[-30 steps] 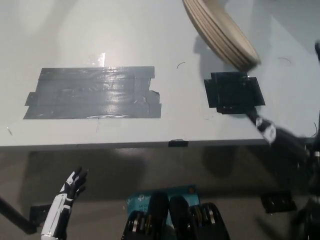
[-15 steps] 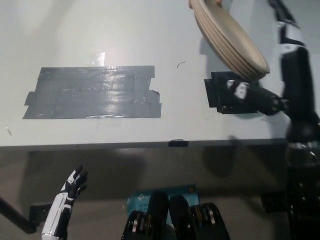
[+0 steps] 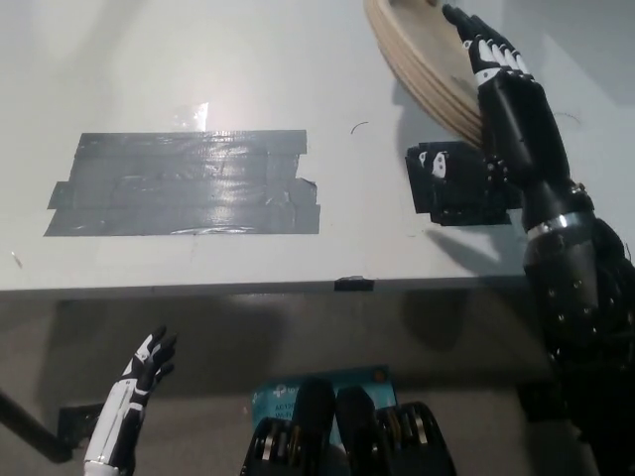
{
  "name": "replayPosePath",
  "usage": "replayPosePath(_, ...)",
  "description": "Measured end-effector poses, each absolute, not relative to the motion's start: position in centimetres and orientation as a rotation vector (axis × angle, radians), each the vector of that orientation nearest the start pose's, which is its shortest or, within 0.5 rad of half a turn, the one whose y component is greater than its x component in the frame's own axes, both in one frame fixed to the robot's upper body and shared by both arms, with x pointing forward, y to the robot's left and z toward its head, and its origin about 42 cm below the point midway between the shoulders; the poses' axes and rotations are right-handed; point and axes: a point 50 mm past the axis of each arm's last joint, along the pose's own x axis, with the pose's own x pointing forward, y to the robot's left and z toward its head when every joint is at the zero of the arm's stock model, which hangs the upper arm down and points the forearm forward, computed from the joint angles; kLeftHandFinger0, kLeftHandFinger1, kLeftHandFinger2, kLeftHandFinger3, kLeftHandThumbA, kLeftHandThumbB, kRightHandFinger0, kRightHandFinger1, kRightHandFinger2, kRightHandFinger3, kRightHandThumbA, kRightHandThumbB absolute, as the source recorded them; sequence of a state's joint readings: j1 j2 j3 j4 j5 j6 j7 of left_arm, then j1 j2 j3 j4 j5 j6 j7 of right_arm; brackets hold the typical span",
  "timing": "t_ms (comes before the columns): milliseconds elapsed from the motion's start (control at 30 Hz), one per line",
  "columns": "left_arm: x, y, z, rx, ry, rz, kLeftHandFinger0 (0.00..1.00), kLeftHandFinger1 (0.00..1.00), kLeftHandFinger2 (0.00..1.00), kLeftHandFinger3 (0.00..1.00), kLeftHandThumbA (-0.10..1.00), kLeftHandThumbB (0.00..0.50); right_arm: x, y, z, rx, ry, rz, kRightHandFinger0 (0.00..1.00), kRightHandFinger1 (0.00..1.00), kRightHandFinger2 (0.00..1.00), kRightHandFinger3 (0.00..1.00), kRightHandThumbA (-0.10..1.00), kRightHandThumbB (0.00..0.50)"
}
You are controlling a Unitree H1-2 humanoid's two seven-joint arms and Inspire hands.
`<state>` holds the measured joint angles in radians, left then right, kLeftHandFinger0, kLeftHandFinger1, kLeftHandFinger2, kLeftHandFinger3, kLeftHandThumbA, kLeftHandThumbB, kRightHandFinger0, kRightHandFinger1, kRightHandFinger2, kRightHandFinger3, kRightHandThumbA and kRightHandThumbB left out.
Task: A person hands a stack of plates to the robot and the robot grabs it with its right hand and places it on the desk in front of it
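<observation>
Black against the pale rims, the right hand is seen in the head view laid on the upper face of the stack of plates. It has been moved there from beside the desk edge within the last second. It is not closed on the stack. The stack is held tilted at top right, above the desk and beside a black tape patch, so the handover is judged to be beginning. Matte beige discs with layered rims are shown, and the grey tape is creased and glossy. The white left hand is rested low left, spread and empty.
</observation>
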<state>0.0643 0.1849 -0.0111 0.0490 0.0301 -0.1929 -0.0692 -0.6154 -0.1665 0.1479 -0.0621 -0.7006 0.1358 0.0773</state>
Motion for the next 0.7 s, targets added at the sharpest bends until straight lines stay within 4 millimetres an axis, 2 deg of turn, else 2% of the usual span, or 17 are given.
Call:
replayPosePath(100, 26.0, 26.9, 8.2, 0.217, -0.071, -0.087, 1.0, 1.0, 1.0, 1.0, 1.0, 0.26, 43.2, -17.2, 31.2, -0.948, -0.538, 0.008, 1.0, 1.0, 1.0, 1.0, 0.96, 0.489)
replayPosePath(200, 26.0, 26.9, 8.3, 0.217, -0.072, -0.087, 1.0, 1.0, 1.0, 1.0, 1.0, 0.269, 44.0, -17.5, 31.1, -1.007, -0.525, -0.027, 1.0, 1.0, 1.0, 1.0, 0.94, 0.488)
replayPosePath(233, 26.0, 26.9, 8.3, 0.217, -0.072, -0.087, 1.0, 1.0, 1.0, 1.0, 1.0, 0.266, 44.2, -17.6, 31.1, -1.016, -0.525, -0.034, 1.0, 1.0, 1.0, 1.0, 0.89, 0.5)
replayPosePath(400, 26.1, 26.9, 8.3, 0.217, -0.074, -0.087, 1.0, 1.0, 1.0, 1.0, 1.0, 0.263, 45.0, -17.9, 31.0, -1.061, -0.524, -0.086, 1.0, 1.0, 1.0, 1.0, 0.81, 0.5)
replayPosePath(500, 26.1, 26.9, 8.3, 0.217, -0.074, -0.088, 1.0, 1.0, 1.0, 1.0, 1.0, 0.263, 45.5, -18.0, 30.4, -1.078, -0.521, -0.121, 1.0, 1.0, 1.0, 1.0, 0.63, 0.5)
replayPosePath(533, 26.1, 26.9, 8.3, 0.217, -0.075, -0.088, 1.0, 1.0, 1.0, 1.0, 1.0, 0.262, 45.6, -18.0, 30.2, -1.081, -0.519, -0.13, 0.96, 1.0, 1.0, 1.0, 0.53, 0.457)
replayPosePath(567, 26.1, 26.9, 8.3, 0.217, -0.075, -0.088, 1.0, 1.0, 1.0, 1.0, 1.0, 0.26, 45.8, -18.1, 29.8, -1.083, -0.514, -0.141, 0.78, 0.89, 1.0, 1.0, 0.51, 0.468)
replayPosePath(600, 26.1, 26.9, 8.3, 0.217, -0.074, -0.088, 1.0, 1.0, 1.0, 1.0, 1.0, 0.261, 46.0, -18.2, 29.5, -1.085, -0.509, -0.149, 0.42, 0.54, 0.69, 0.94, 0.46, 0.419)
replayPosePath(633, 26.1, 26.9, 8.3, 0.217, -0.074, -0.088, 1.0, 1.0, 1.0, 1.0, 1.0, 0.259, 46.0, -18.2, 29.4, -1.084, -0.509, -0.153, 0.02, 0.02, 0.04, 0.22, 0.6, 0.205)
replayPosePath(667, 26.1, 26.9, 8.3, 0.217, -0.073, -0.088, 1.0, 1.0, 1.0, 1.0, 1.0, 0.259, 46.1, -18.3, 29.1, -1.083, -0.509, -0.16, 0.0, 0.0, 0.01, 0.13, 0.64, 0.184)
replayPosePath(700, 26.1, 26.9, 8.3, 0.217, -0.073, -0.088, 1.0, 1.0, 1.0, 1.0, 1.0, 0.253, 46.3, -18.3, 28.8, -1.081, -0.51, -0.168, 0.0, 0.0, 0.0, 0.07, 0.74, 0.141)
